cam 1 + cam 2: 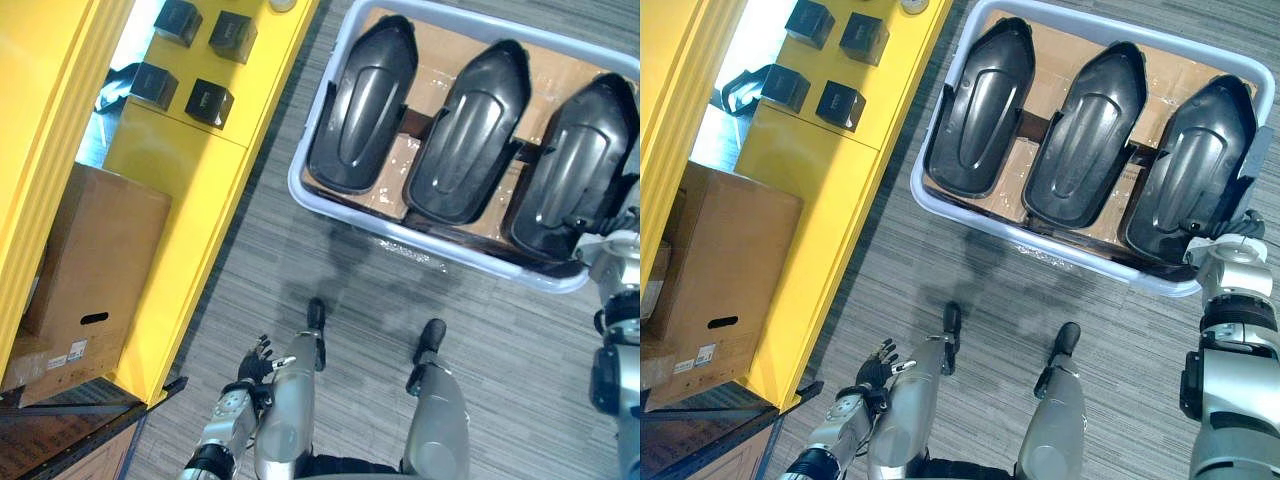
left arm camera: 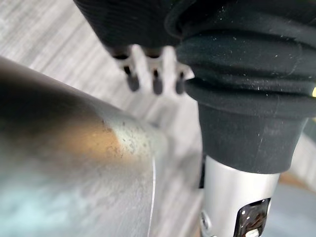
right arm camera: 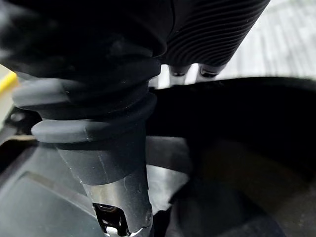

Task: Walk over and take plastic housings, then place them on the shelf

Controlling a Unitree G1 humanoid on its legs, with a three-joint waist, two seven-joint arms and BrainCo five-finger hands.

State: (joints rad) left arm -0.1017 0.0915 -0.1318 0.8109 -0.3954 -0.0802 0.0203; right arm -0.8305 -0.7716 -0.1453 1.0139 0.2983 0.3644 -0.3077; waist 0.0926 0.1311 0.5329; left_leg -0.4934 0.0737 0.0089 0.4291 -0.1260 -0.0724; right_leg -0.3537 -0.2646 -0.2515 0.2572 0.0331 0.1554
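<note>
- On the floor (image 1: 350, 290) just ahead stands a pale bin (image 1: 440, 256) lined with cardboard (image 1: 395, 175). Three black plastic housings lie side by side in it: the left housing (image 1: 365, 105), the middle housing (image 1: 470, 130) and the right housing (image 1: 570, 165).
- To the left runs the yellow shelf (image 1: 190, 230), with small black boxes (image 1: 210, 100) on its top and a cardboard box (image 1: 95, 250) lower down by it. None of the housings lies on it yet.
- The right robot hand (image 3: 217, 29) is at the near right end of the bin, over the dark rim of the right housing. Its wrist view looks into the housing's dim hollow, and the grip is hidden there. I cannot tell whether it is apart or clamped; at most it seems to be reaching in.
- The left robot hand (image 1: 255, 362) hangs low on the near left, close to the shelf's near end. Its fingers (image 2: 154, 79) are loosely apart and hold nothing.
- Judged from this, the walk to the bin is done and the taking step is in hand, with the right housing as the target.
- The next move calls for a firm hold on that housing's rim. The right robot hand is taking it alone, though the part is long and broad. Then it must be lifted clear of the bin wall and the middle housing before any turn left to the shelf.
</note>
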